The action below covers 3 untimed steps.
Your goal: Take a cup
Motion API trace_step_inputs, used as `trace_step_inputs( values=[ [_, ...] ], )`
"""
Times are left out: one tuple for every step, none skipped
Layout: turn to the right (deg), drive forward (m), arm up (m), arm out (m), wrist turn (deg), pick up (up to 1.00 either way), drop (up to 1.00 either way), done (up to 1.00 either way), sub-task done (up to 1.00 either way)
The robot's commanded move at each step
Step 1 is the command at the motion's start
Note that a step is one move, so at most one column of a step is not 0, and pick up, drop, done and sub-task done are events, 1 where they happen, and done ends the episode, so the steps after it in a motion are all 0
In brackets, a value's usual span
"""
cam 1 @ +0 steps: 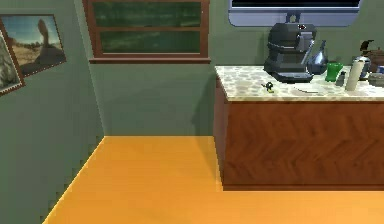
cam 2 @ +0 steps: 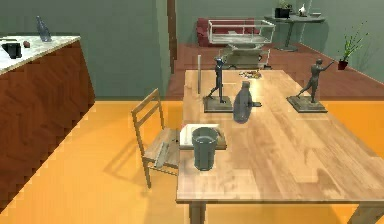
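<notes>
**Inspector:** Where was the cup?
**Officer:** A grey cup (cam 2: pixel 204 150) stood on the wooden table (cam 2: pixel 300 150), at seven o'clock from a grey bottle (cam 2: pixel 241 102), with a chair (cam 2: pixel 160 150) at its nine o'clock.
**Inspector:** And the pincer?
**Officer:** Its opening and load could not be told.

Coffee machine (cam 1: pixel 291 52), green cup (cam 1: pixel 333 72) on speckled counter (cam 1: pixel 245 78); orange floor (cam 1: pixel 140 180)
</notes>
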Motion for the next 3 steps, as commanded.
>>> trace_step_inputs(
  values=[
    [0.0,0.00,0.50,0.00,0.0,0.00,0.00,0.00,0.00],
    [0.0,0.00,0.38,0.00,0.0,0.00,0.00,0.00,0.00],
    [0.0,0.00,0.00,0.34,0.0,0.00,0.00,0.00,0.00]
  ],
)
